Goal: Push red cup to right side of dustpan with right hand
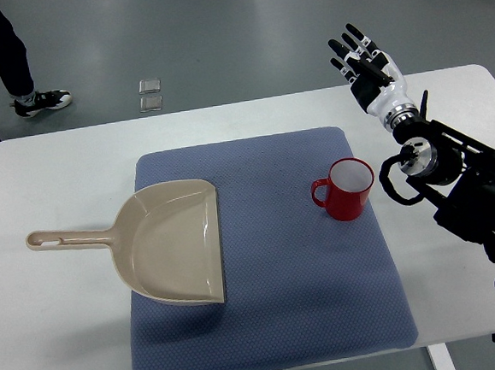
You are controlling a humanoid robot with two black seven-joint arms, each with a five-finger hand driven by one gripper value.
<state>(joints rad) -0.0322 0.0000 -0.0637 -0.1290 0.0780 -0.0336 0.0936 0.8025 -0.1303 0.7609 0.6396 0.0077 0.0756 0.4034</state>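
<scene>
A red cup (347,190) with a white inside stands upright on the blue mat (274,303), its handle pointing left. A beige dustpan (170,241) lies on the mat's left part, its handle reaching left onto the white table (49,166). The cup is well to the right of the dustpan, with bare mat between them. My right hand (360,58) is raised above the table's far right edge, behind and to the right of the cup, fingers spread and holding nothing. It does not touch the cup. My left arm is out of view.
My right arm (462,181) comes in over the table's right side. A person's leg and shoe (39,100) stand on the floor at the far left. Two small clear squares (149,93) lie on the floor behind the table.
</scene>
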